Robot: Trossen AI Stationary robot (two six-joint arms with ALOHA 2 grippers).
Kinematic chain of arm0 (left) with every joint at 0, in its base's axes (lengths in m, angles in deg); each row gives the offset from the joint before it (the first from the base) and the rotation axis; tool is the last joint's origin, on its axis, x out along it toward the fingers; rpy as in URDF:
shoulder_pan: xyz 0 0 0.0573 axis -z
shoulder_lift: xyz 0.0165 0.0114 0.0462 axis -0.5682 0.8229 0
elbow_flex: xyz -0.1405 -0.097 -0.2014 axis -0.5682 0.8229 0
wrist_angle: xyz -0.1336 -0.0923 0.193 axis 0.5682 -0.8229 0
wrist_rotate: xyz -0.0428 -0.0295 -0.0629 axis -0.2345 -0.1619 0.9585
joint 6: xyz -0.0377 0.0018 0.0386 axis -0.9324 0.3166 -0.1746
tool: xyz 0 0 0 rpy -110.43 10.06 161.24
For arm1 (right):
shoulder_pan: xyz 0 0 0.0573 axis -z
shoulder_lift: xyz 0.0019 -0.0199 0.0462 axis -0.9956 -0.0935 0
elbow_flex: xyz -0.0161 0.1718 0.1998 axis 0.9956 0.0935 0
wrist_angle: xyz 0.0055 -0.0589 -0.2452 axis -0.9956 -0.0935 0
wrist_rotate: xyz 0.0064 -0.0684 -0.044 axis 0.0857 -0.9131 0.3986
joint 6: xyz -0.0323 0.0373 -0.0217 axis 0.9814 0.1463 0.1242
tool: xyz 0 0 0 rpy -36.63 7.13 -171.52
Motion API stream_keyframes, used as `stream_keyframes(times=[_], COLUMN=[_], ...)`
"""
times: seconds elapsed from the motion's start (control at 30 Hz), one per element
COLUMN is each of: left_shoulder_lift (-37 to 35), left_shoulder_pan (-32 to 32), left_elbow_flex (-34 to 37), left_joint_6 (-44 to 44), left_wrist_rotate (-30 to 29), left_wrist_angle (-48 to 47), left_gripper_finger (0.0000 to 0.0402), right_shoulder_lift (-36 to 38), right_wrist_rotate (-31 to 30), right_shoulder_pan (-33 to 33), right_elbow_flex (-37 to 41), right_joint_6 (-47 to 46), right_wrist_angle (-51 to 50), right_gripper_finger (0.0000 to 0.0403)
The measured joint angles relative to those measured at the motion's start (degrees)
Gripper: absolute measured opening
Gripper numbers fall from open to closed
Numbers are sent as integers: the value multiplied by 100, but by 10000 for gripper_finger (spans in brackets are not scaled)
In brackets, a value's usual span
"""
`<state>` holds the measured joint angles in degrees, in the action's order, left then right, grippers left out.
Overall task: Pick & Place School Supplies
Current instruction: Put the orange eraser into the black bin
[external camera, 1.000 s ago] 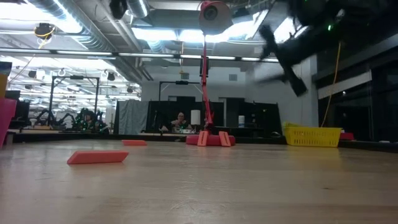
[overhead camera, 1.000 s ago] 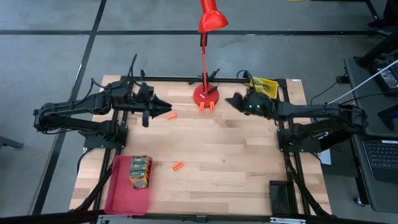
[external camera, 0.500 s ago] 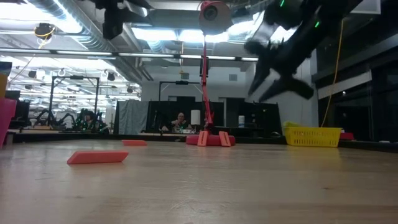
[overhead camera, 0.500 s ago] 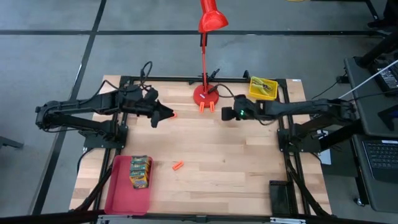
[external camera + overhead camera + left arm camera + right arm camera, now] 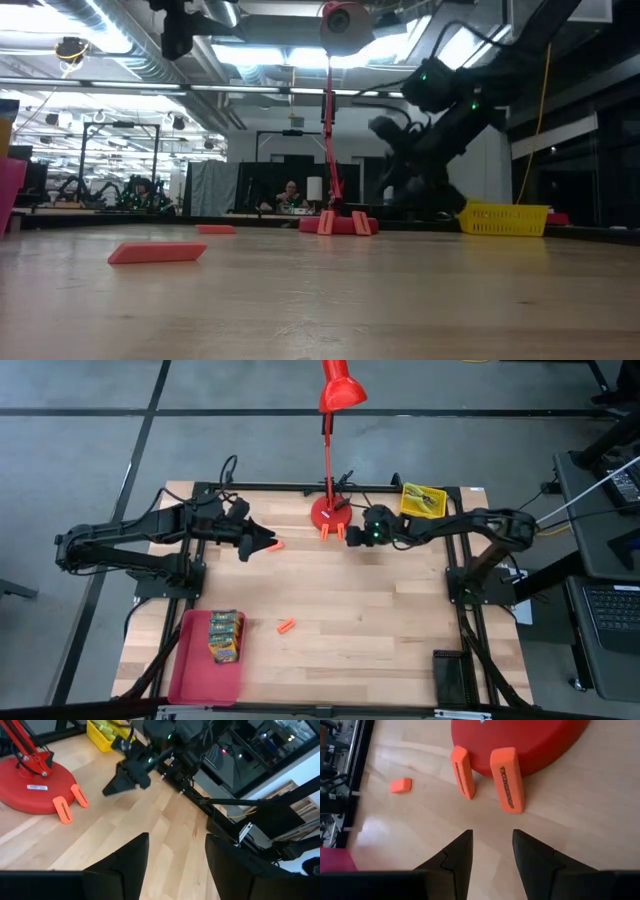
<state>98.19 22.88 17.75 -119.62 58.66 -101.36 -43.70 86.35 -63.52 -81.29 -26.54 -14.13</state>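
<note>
Orange pieces (image 5: 506,779) lean on the lamp base (image 5: 520,740); both arms' fingers spread.

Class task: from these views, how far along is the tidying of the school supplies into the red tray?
Done: several crayon boxes lie in the red tray.
In hand: nothing. The right gripper, jaws open, points at two orange pieces by the lamp base.
Left: those, two more orange pieces, and the yellow basket's contents.

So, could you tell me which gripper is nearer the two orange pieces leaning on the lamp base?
Right. The right gripper hangs beside those orange pieces; the left gripper is farther off.
</note>
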Motion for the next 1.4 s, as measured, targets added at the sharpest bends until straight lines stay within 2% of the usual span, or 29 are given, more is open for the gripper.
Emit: stream_keyframes(times=[0.13, 0.4, 0.57, 0.7, 0.9, 1.03, 1.17, 1.4], left_shoulder_lift=[-19, -22, -22, -22, -22, -23, -22, -23], left_shoulder_pan=[2, 0, 2, 0, 74, 187, 317, 478], left_elbow_flex=[2, 2, 2, 2, 4, 4, 4, 4], left_joint_6=[-85, -160, -158, -146, -40, 0, 5, 5], left_wrist_rotate=[-12, -37, -37, -37, -40, -39, -43, -102], left_wrist_angle=[-6, -7, -5, 1, 39, 39, 38, 38], left_gripper_finger=[189, 187, 185, 184, 184, 183, 182, 182], right_shoulder_lift=[-320, -348, -352, -424, -811, -1080, -1195, -1196], right_wrist_rotate=[-46, -494, -925, -1515, -1492, -1374, -1220, -1336], right_shoulder_pan=[25, -4, -230, -421, -425, -462, -405, -357], right_elbow_flex=[0, -80, -466, -954, -1521, -1696, -1709, -1709], right_joint_6=[11, 144, 357, 730, 747, 764, 757, 718], right_wrist_angle=[332, 345, -146, -895, -1838, -1900, -1915, -1950], right_gripper_finger=[143, 143, 143, 143, 143, 147, 166, 207])
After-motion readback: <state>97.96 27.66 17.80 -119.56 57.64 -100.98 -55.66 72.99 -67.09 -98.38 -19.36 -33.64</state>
